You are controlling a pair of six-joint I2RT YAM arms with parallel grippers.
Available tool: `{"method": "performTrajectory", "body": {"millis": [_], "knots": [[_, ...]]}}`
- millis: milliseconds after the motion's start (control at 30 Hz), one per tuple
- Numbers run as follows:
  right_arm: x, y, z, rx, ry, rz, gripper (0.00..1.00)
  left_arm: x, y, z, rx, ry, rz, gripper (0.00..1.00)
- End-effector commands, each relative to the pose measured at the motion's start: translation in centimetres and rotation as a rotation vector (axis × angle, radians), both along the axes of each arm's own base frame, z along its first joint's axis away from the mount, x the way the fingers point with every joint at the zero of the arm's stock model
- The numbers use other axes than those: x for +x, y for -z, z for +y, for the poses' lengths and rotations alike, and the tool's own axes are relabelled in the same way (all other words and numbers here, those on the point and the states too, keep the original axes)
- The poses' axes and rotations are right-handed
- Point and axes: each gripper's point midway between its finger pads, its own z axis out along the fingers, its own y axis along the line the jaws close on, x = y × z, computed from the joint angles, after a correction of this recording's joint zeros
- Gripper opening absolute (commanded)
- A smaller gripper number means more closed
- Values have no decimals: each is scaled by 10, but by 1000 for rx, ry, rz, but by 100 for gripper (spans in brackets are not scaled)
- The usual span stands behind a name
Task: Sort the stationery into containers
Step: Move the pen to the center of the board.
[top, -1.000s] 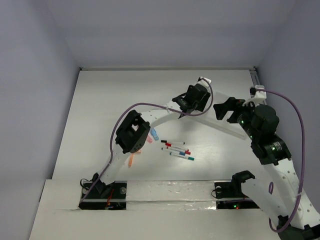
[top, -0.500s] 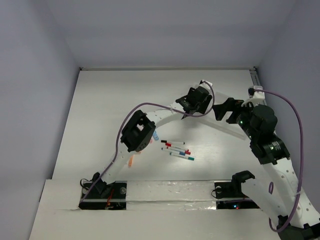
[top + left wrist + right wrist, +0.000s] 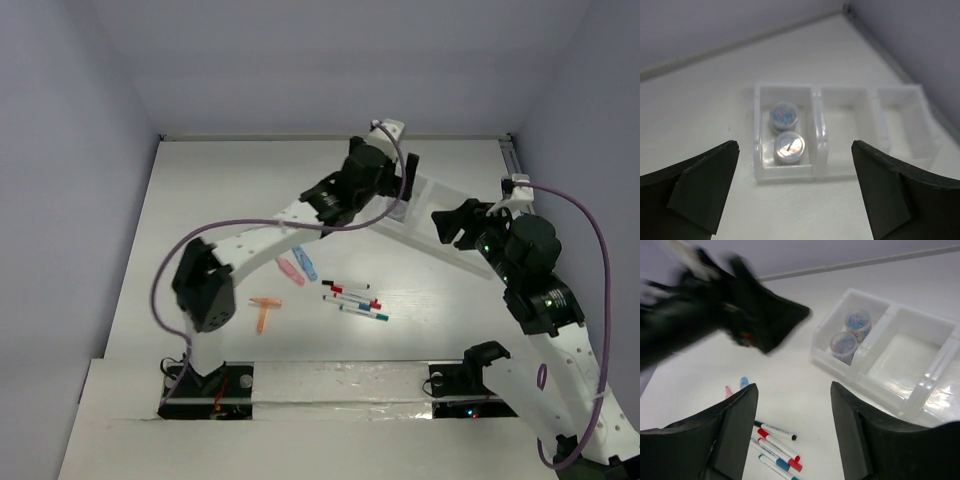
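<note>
Left gripper (image 3: 794,150) hangs above the tray (image 3: 840,91), fingers spread wide, nothing between them. Both tubs (image 3: 785,114) sit in the tray's end compartment, one right beside the other. Right gripper (image 3: 793,390) hovers near the tray, fingers apart too, holding nothing. Out on the table (image 3: 220,200) the pens (image 3: 352,300) lie bunched together. The pink piece (image 3: 290,270), blue piece (image 3: 306,264) and orange piece (image 3: 265,312) lie close by.

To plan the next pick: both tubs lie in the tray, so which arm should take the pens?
Probably right: the pens show between the right fingers, while the left fingers face the tray.
</note>
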Motion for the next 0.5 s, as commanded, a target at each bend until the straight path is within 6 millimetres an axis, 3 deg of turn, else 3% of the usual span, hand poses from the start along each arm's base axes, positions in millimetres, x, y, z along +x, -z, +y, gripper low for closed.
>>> {"method": "performTrajectory", "body": {"millis": [0,33,67,100,133,167,200,233,267,300,333,367,400,433,467], "knots": [[-2,-15,9,25,-55,-34,61,-32,-154,45,-300,-24,-204,99],[-1,-10,15,28,-85,-18,51,-37,-141,57,-285,-50,-187,99],[0,-5,19,30,-100,-5,48,-54,-171,80,-344,-60,-220,99],[7,4,24,30,-117,25,46,-61,-172,91,-362,-68,-225,99],[7,10,34,35,-169,48,39,-67,-146,102,-338,-87,-187,99],[9,22,40,35,-197,82,36,-83,-165,123,-389,-95,-210,99],[15,37,49,28,-230,131,33,-89,-156,135,-384,-119,-192,99],[14,46,59,25,-276,162,31,-96,-122,144,-346,-129,-146,99],[6,59,77,7,-337,207,29,-111,-130,161,-396,-131,-143,97],[2,69,88,-15,-369,241,28,-117,-116,168,-392,-137,-118,95],[4,91,98,-66,-370,302,28,-125,-82,175,-352,-138,-69,94],[-2,106,109,-105,-390,342,28,-137,-81,186,-391,-139,-48,92],[-20,118,134,-148,-465,366,28,-143,-67,191,-390,-138,-22,90],[-19,140,140,-200,-453,413,28,-152,-38,195,-362,-127,27,86],[-23,149,146,-223,-464,431,28,-162,-42,203,-412,-123,38,81]]}}
